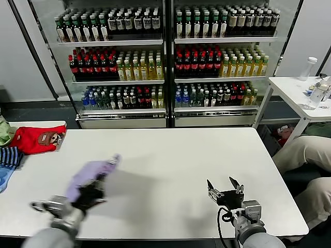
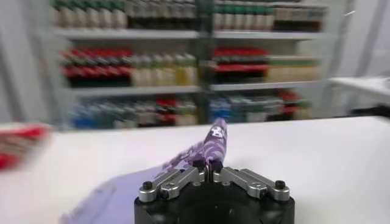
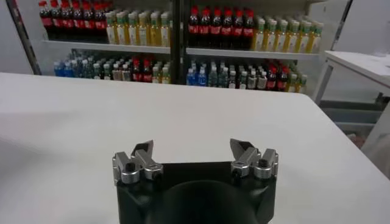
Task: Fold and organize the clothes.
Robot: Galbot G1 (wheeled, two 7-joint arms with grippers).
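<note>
White table (image 1: 170, 155), left gripper (image 2: 208, 165) pinching T-shirt (image 2: 207, 146)

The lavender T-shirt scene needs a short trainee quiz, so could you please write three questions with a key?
1. True or false: the left gripper is shut on the lavender T-shirt.
2. Which garment lies nearest the table's far left corner? A) the red garment with a cartoon face B) the striped garment C) a white towel
3. Fill in: the right gripper hovers over bare table with its fingers ____.

Key
1. True: in the left wrist view its fingers pinch a fold of the shirt.
2. A.
3. Open, holding nothing.
</note>
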